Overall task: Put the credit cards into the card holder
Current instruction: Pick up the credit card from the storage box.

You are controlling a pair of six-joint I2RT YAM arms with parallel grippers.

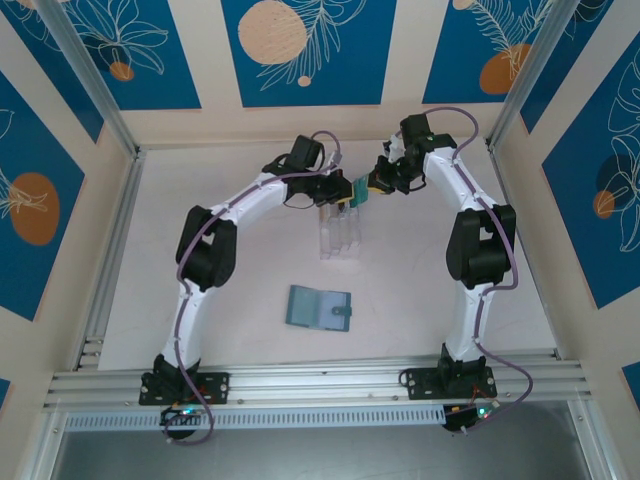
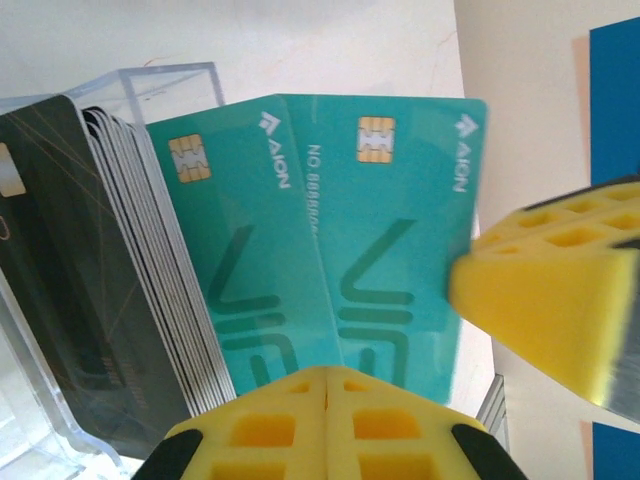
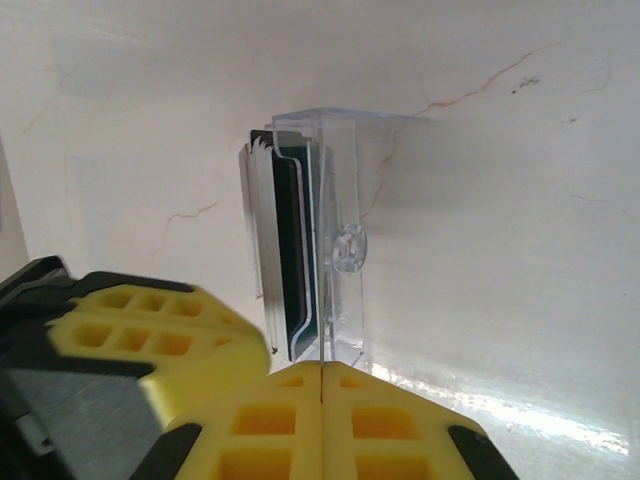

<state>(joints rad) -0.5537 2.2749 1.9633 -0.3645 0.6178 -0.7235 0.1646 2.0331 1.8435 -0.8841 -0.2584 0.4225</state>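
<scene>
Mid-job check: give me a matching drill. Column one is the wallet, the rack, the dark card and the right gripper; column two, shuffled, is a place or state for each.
Things
1. wallet
2. rack
3. dark card
4. right gripper

Places or states
A. shut on the edge of a teal card
B. stands at the end of the row inside the rack
C. lies flat on the table, apart from the rack
D. stands upright with cards slotted in it

Pairs: 1-C, 2-D, 3-B, 4-A
</scene>
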